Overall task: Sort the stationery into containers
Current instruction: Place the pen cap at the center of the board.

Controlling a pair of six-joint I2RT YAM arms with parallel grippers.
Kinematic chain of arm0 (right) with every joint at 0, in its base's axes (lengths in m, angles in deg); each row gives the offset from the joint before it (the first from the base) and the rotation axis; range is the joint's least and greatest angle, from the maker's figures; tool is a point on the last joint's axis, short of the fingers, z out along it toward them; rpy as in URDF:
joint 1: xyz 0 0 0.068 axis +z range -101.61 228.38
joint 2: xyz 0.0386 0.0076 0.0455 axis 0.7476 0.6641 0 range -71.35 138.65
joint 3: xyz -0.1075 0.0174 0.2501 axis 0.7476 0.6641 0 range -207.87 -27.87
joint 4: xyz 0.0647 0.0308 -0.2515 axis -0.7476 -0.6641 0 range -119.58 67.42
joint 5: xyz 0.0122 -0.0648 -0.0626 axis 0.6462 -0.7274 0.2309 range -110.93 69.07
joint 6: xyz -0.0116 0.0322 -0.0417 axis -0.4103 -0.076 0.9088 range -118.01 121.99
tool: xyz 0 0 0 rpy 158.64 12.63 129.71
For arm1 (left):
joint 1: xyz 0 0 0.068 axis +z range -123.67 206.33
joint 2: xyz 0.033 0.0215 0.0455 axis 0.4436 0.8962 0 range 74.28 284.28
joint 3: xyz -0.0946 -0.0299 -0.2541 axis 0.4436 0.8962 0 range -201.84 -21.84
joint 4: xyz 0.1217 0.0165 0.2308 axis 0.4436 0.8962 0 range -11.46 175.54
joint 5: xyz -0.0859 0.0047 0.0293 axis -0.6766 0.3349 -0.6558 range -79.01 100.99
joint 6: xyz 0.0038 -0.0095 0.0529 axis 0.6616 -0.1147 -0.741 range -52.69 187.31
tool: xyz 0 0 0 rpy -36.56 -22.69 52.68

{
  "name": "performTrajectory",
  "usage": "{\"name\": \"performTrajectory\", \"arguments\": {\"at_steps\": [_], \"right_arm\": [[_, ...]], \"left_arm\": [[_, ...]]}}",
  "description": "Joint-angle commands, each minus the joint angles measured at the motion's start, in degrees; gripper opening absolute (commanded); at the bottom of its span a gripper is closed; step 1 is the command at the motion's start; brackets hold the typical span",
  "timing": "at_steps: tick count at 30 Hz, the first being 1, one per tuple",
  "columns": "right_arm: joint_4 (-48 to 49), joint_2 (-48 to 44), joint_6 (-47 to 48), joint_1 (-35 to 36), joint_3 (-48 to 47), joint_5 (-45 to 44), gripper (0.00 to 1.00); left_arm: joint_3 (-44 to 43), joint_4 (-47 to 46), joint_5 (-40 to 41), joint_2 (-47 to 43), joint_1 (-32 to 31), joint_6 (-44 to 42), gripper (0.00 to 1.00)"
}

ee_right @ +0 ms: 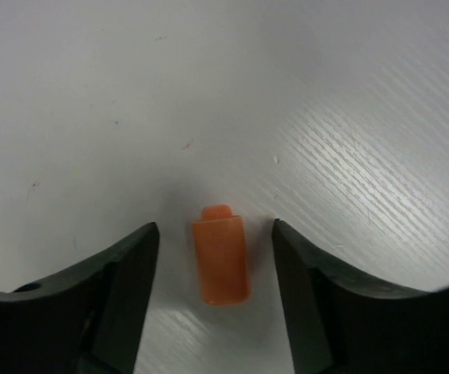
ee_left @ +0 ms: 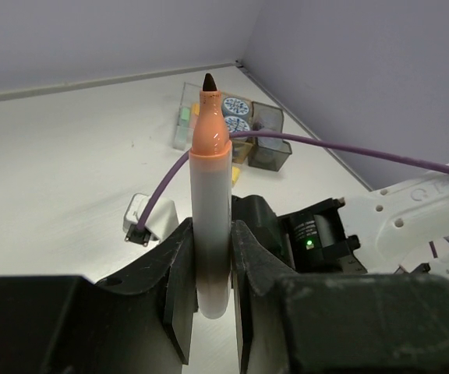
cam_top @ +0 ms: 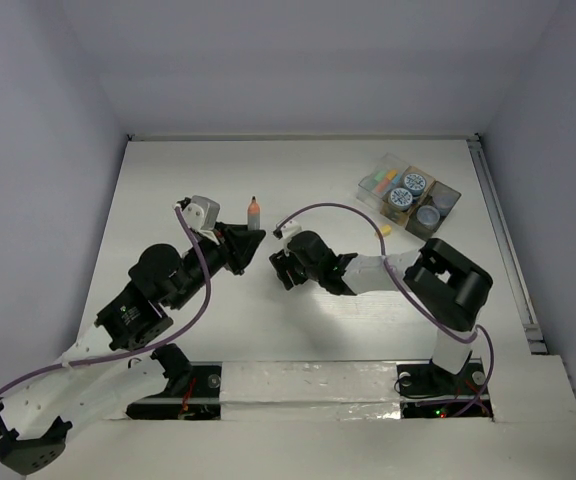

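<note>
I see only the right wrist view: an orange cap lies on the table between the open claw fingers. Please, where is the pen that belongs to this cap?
Observer: The left claw holds the marker upright, with its dark tip bare.
Operator: And where are the containers?
Observer: The clear box and the dark tray stand together at the far right of the table.
Operator: Is something loose beside them?
Observer: Yes, a small yellow piece lies on the table just on their near side.
</note>
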Motion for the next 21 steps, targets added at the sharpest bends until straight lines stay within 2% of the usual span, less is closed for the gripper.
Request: {"name": "performTrajectory", "arguments": {"at_steps": [1,4,6,11,15,21], "right_arm": [[-2.42,-2.5,-0.37,-0.04,-1.0,-0.61,0.7],[-4.0,-6.53,-1.61,-0.04,0.57,0.54,0.83],[-5.41,-7.51,-1.7,-0.04,0.84,-0.34,0.87],[-11.38,-7.17,-1.87,-0.04,0.49,-3.67,0.86],[-12.09,-6.64,-2.14,-0.04,1.02,-5.71,0.8],[-12.8,-5.15,-1.08,-0.04,0.32,-6.14,0.79]], "left_arm": [[-2.15,0.17,2.39,-0.72,0.3,-1.45,0.0],[-2.06,0.7,3.27,-1.94,0.3,-1.62,0.0],[-1.97,0.79,3.45,-2.48,0.3,-1.63,0.0],[-1.71,0.0,1.78,-3.88,0.3,-1.8,0.0],[-1.71,0.26,2.22,-3.89,0.3,-1.89,0.0],[-1.88,0.52,2.22,-3.27,0.3,-1.98,0.0]]}}
